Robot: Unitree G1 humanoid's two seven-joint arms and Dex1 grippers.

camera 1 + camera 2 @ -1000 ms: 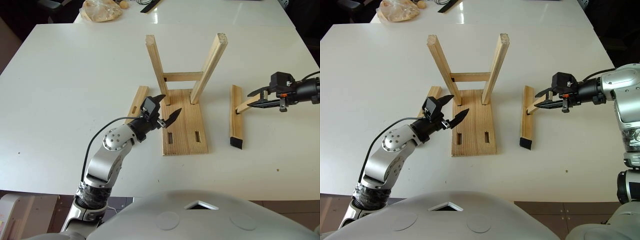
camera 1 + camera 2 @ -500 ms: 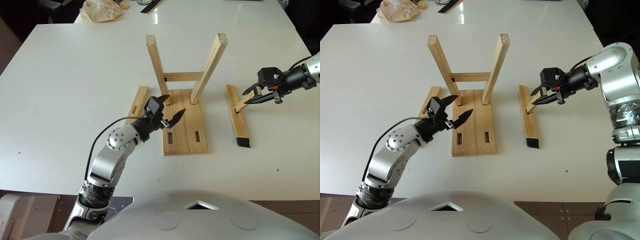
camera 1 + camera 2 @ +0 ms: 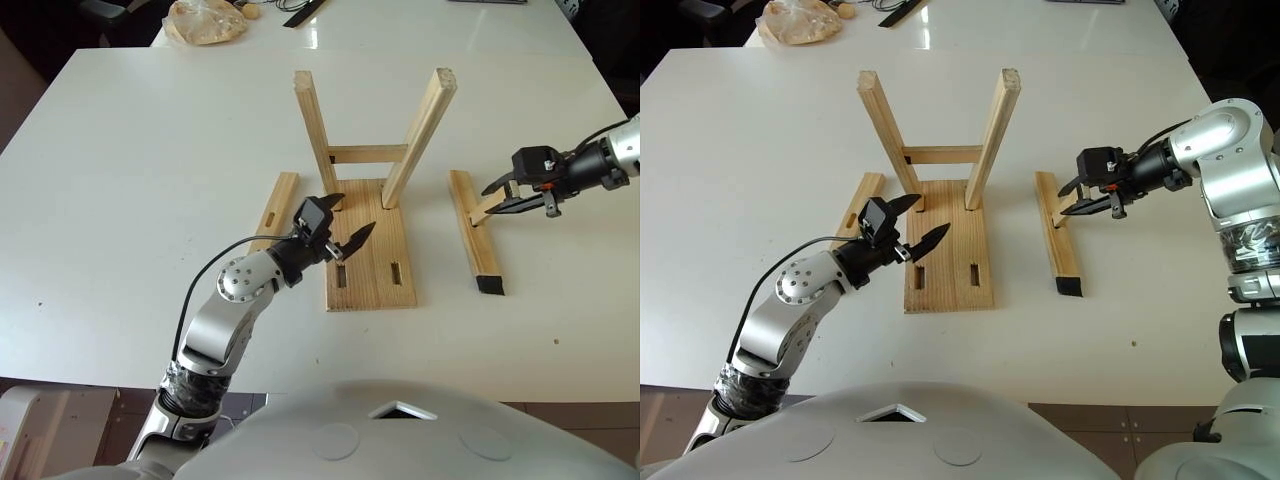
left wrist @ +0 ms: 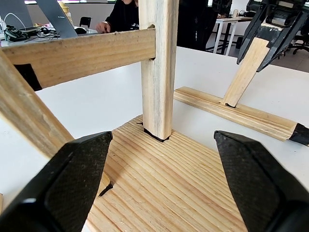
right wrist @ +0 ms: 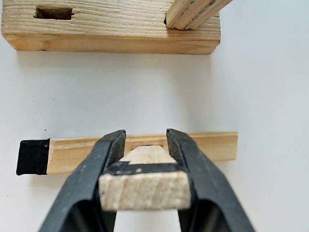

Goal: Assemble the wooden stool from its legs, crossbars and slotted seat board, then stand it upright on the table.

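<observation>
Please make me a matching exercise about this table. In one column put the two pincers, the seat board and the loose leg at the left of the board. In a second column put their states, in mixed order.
Column one
1. left pincer
2. right pincer
3. seat board
4. loose leg

Column two
A. lies on the table beside the board, and nothing grips it
B. shut on the crossbar of the right leg
C. open, above the board's left part
D. lies flat, with the upright legs standing in it

Pairs: 1-C, 2-B, 3-D, 4-A
</observation>
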